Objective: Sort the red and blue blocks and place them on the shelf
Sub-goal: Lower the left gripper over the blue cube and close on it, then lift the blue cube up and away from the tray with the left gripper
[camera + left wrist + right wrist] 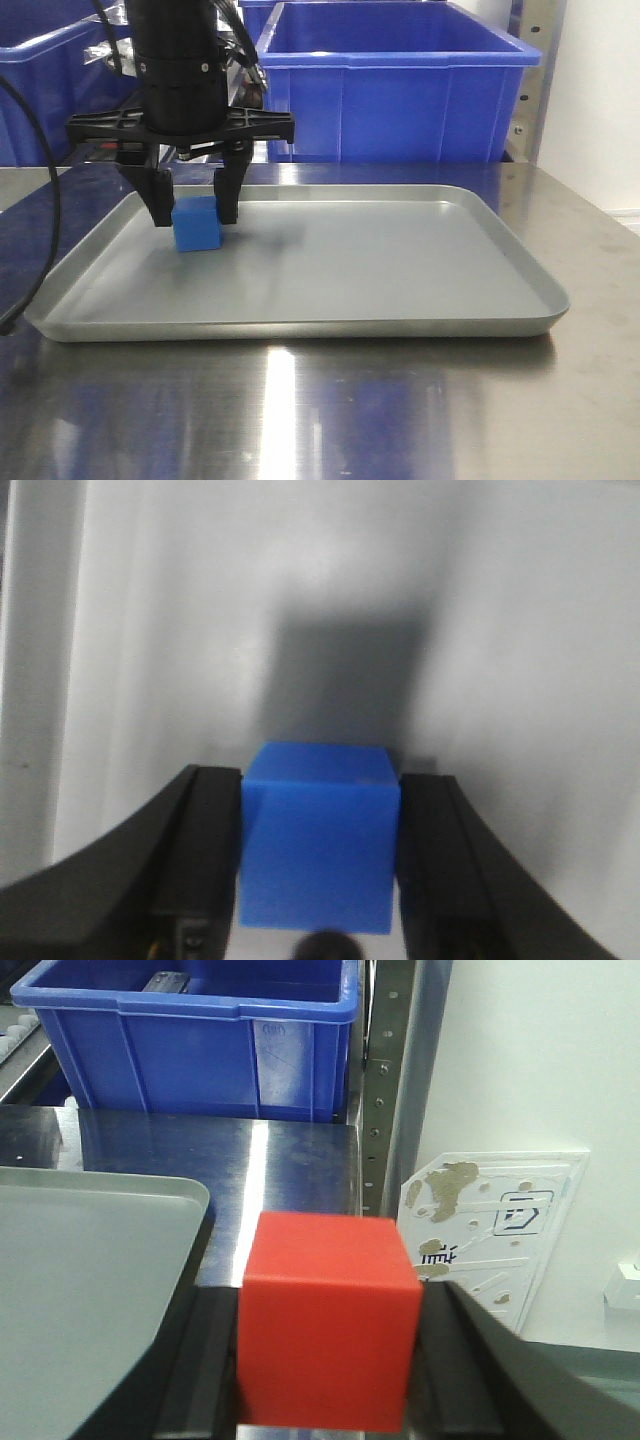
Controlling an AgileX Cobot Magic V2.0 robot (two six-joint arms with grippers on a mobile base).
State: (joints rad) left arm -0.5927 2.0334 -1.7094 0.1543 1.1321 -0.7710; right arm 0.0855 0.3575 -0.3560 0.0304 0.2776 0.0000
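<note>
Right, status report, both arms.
Left gripper shut on blue block, in grey tray. Right gripper shut on red block, off the tray. No obstruction seen.

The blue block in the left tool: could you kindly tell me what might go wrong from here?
1. The left tool pinches the blue block only by its upper sides, so the block may pivot or slip on lifting and drop back onto the tray.
2. The right tool holds the red block outside the tray, near the edge of the steel table; if the grip slips, the block could fall off the table.
</note>
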